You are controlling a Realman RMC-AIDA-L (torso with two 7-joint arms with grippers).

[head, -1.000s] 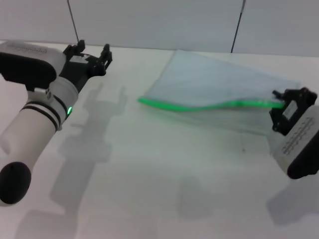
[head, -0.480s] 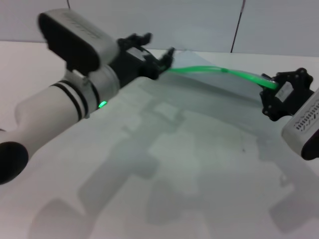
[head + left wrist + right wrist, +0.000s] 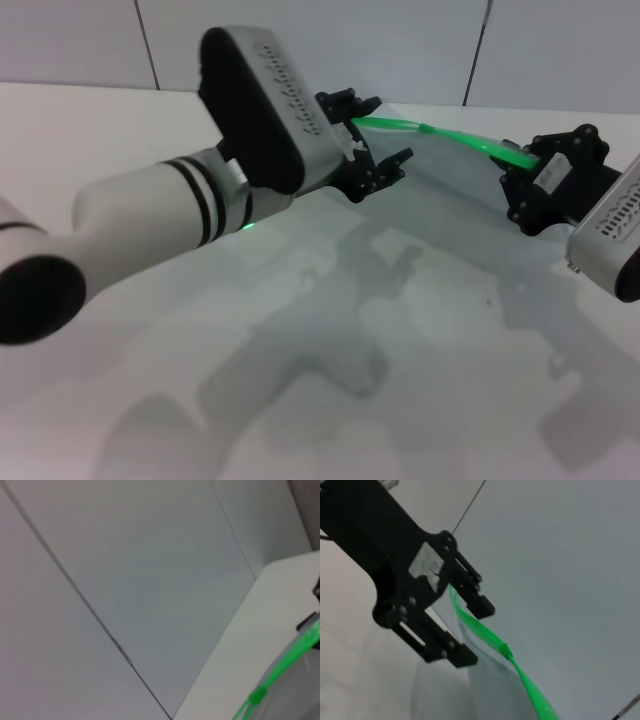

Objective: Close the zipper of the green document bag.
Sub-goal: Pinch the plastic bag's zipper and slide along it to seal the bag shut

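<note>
The green document bag [image 3: 450,200] hangs as a pale translucent sheet, lifted off the table by its top edge. Along that edge runs the zipper [image 3: 460,140], a bright green strip with a small green lump [image 3: 425,128] on it; the strip [image 3: 280,672] also shows in the left wrist view. My right gripper [image 3: 520,175] is shut on the strip's right end. At the strip's left end my left gripper [image 3: 388,130] is open, one finger above the strip and one below. The right wrist view shows that left gripper [image 3: 477,635] with the zipper [image 3: 520,672] passing by its fingers.
The white table [image 3: 100,130] spreads to the left and front under both arms. A grey panelled wall [image 3: 300,40] stands close behind the bag. My left forearm [image 3: 170,220] crosses the near left of the table.
My right gripper has lifted the zipper end, raising the bag off the table. My left arm has swung right, from the far left to the strip's left end.
</note>
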